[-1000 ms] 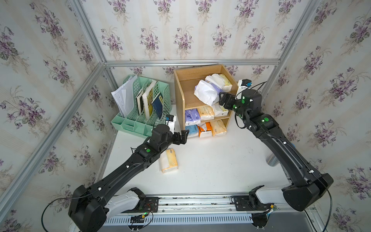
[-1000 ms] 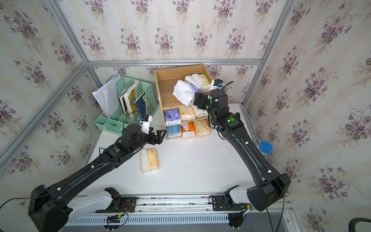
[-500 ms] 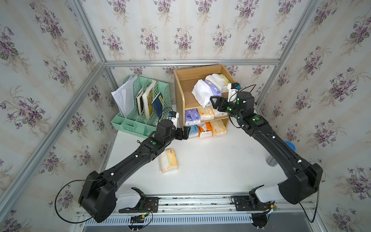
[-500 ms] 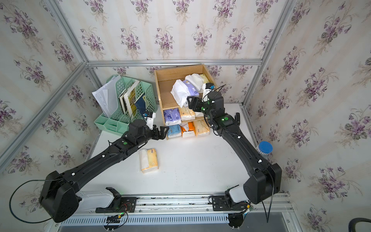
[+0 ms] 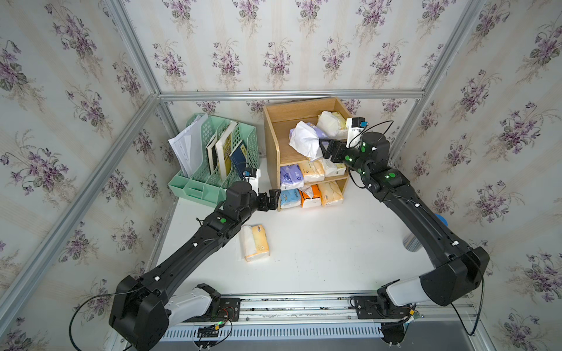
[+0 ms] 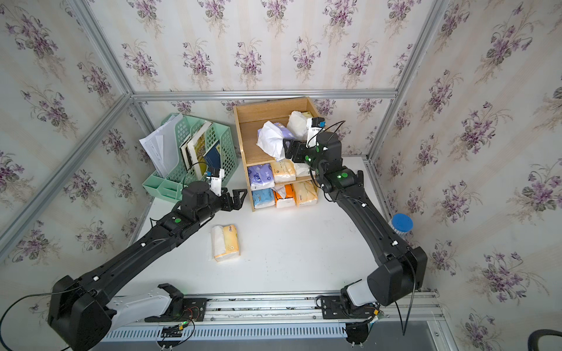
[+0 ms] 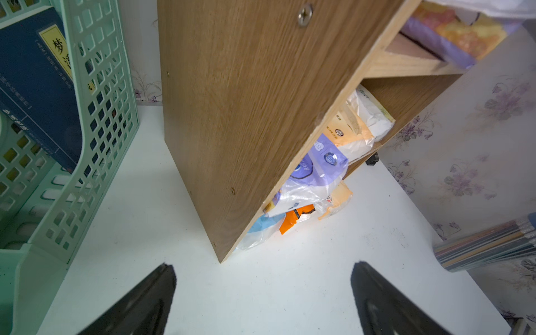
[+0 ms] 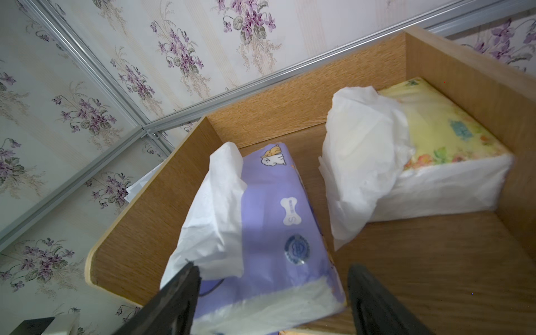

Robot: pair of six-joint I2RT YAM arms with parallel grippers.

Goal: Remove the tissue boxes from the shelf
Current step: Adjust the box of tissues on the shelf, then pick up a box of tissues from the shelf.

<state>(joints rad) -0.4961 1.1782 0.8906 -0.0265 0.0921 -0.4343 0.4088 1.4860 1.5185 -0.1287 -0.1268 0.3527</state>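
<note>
White tabletop (image 5: 319, 243) carries the shelf (image 5: 270, 146); the right gripper (image 8: 272, 266), jaws spread, has the top-tier purple tissue pack (image 8: 269, 208) between them, likely to clamp it; the left gripper (image 7: 264, 264) gapes, bottom-tier packs (image 7: 259, 229) just ahead

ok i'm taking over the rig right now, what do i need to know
Left pincer: open, empty, low by the shelf's bottom front corner.
Right pincer: open, straddling the purple tissue pack on the top tier.
Done: one orange-yellow pack lies on the table.
To do: eight on the shelf: the purple one and a pale yellow pack on top, three middle-tier packs, three bottom-tier packs.
</note>
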